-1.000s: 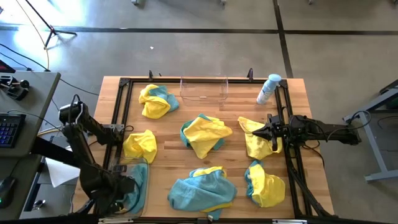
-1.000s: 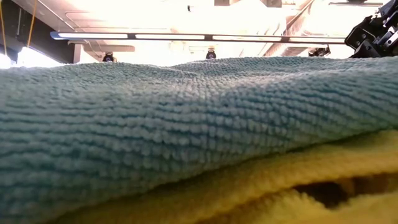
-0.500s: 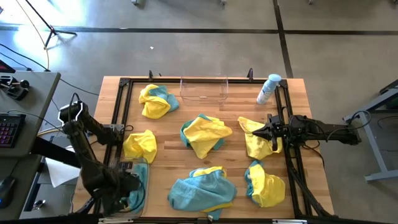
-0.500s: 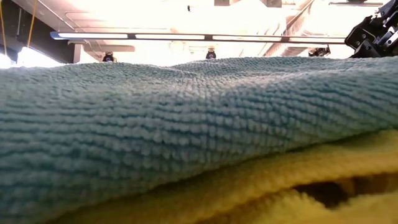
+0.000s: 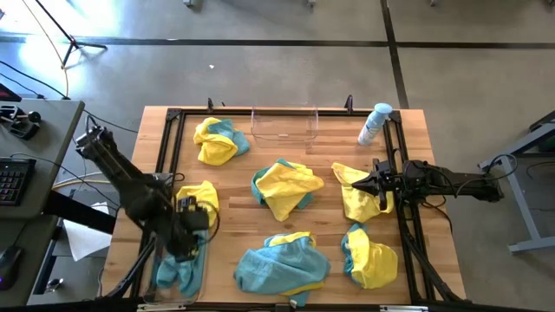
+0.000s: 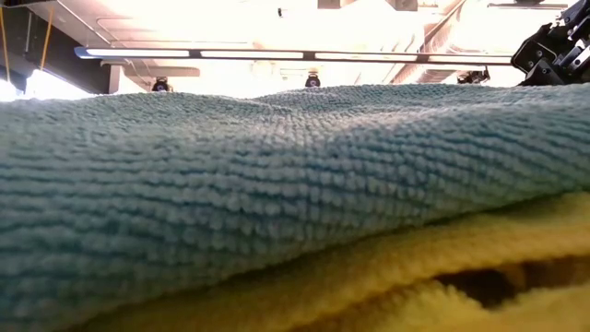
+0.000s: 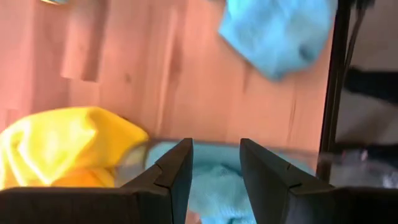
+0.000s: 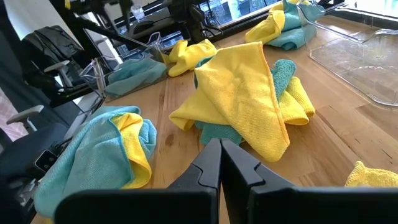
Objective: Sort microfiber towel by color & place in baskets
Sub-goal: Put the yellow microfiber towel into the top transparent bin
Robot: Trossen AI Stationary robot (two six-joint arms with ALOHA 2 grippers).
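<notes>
Wooden tabletop [image 5: 329, 165] under a black frame, seen from above, with the white-and-blue spray bottle [image 5: 374, 124] at its far right corner as our landmark. Farthest left of the bottle, at the near left corner, we see one clear basket [image 5: 201, 236] holding a teal towel [image 5: 176, 270], and the left gripper [image 5: 185, 244] hovering over it, its fingers [image 7: 176, 171] spread apart with nothing between them. Just beyond that basket lies a yellow towel [image 5: 196, 201]; further back, level with the bottle, a yellow-and-teal bundle [image 5: 216, 139]. Closer to the bottle, the second basket [image 5: 284, 123] stands empty at the far edge. Nearer us from it, we find a yellow towel over teal [image 5: 285, 186] at mid-table, and a teal-and-yellow heap [image 5: 284, 263] at the near edge, which fills the low view. Below the bottle, the right gripper [image 5: 362, 185] rests over a yellow towel [image 5: 360, 198], its fingers pressed together and holding nothing; another yellow-and-teal bundle [image 5: 369, 258] lies nearer us
</notes>
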